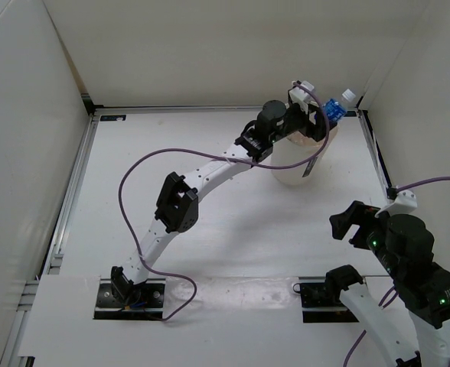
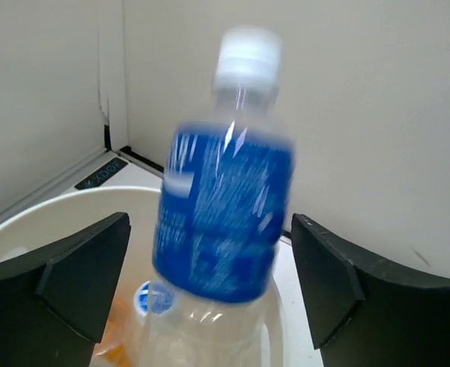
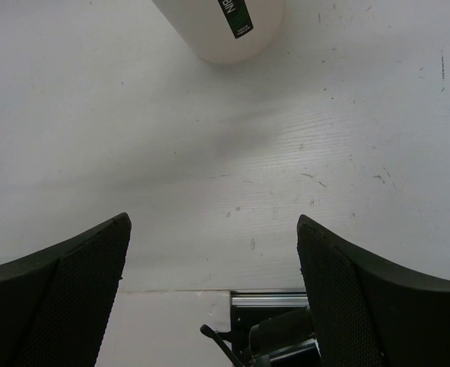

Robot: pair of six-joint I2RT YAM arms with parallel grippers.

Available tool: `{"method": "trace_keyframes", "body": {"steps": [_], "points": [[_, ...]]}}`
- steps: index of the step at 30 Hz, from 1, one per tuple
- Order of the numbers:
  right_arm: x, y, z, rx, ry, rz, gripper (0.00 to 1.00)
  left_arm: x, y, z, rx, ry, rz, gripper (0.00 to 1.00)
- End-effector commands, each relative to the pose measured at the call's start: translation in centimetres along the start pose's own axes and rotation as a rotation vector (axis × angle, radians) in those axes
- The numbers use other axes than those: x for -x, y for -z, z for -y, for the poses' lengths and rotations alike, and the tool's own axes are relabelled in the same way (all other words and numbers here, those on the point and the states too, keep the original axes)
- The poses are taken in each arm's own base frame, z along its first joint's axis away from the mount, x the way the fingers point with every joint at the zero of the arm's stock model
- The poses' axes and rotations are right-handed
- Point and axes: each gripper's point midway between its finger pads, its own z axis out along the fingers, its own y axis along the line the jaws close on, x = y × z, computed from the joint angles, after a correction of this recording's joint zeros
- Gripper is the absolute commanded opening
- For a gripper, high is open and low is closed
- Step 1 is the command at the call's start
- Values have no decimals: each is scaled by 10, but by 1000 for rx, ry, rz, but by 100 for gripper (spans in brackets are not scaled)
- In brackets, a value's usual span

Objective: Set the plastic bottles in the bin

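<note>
The left pincer [image 2: 210,222] is spread above the bin [image 1: 295,167] at the far right corner of the surface [image 1: 240,245]. The blurred blue-label bottle [image 2: 225,214] is between its fingers [image 2: 87,267]. The right pincer [image 3: 213,220] hangs spread near the right edge.

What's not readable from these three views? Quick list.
1. Inside the bin: in the top view the left arm covers the opening; in the left wrist view the blue-label bottle blocks most of it. Bottle count unknown.
2. Text on the blue-label bottle: motion-blurred in the left wrist view.
3. Most of the bin in the right wrist view: cut off by the top edge; only its base and dark label show.
</note>
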Motion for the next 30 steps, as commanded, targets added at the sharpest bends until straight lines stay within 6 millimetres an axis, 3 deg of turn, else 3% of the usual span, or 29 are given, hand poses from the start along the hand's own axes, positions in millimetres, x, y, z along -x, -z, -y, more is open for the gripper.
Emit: {"method": "trace_keyframes", "body": {"steps": [1,4,9,10,11,12,13,14,15,16,17,18,19,20,21,22,24,25,26,27,28,29,30], "points": [[9,0,-2,5,-14,40,90,69,12,6,10,-35,132,98],[9,-1,-3,4,-11,35,90,65,17,7,12,-33,132,100],[9,-1,-2,3,-11,37,90,83,25,9,21,-42,193,100],[10,-1,-3,3,-11,37,90,68,25,5,31,-36,168,100],[11,-2,-4,7,-14,44,90,69,27,1,42,-36,173,100],[7,-2,-2,2,-9,30,90,84,32,7,36,-35,210,100],[8,-2,-3,5,-8,30,90,67,35,0,50,-27,177,100],[8,-2,-2,2,-9,31,90,69,37,1,45,-27,187,100],[8,-2,-2,3,-11,33,90,85,48,5,42,-39,222,100],[9,-2,-2,0,-12,34,90,77,53,3,50,-36,207,100],[9,-1,-2,1,-13,36,90,88,65,4,58,-53,221,100],[8,-2,-2,3,-10,33,90,112,78,10,55,-69,249,100],[8,-1,-2,2,-12,34,90,101,85,7,70,-68,200,100],[8,-2,-2,-1,-12,34,90,131,102,9,93,-95,229,100],[9,-1,-2,-1,-16,37,90,131,111,4,130,-99,204,100],[9,-2,-1,-4,-16,37,90,143,136,9,162,-96,123,100],[9,-2,-1,-9,-17,37,90,153,157,-4,268,-112,78,100],[9,-3,-1,-9,-19,35,90,141,188,-7,332,-108,-73,100],[9,-2,0,-13,-18,37,90,146,200,-7,353,-144,-111,100],[9,-3,-1,-15,-18,31,90,132,222,-23,466,-150,-202,100],[9,-3,0,-16,-19,33,90,138,251,-20,507,-148,-241,100],[8,-4,0,-20,-17,27,90,124,270,-24,544,-145,-309,100],[8,-6,-1,-19,-15,15,90,132,289,-22,576,-148,-302,100]]}}
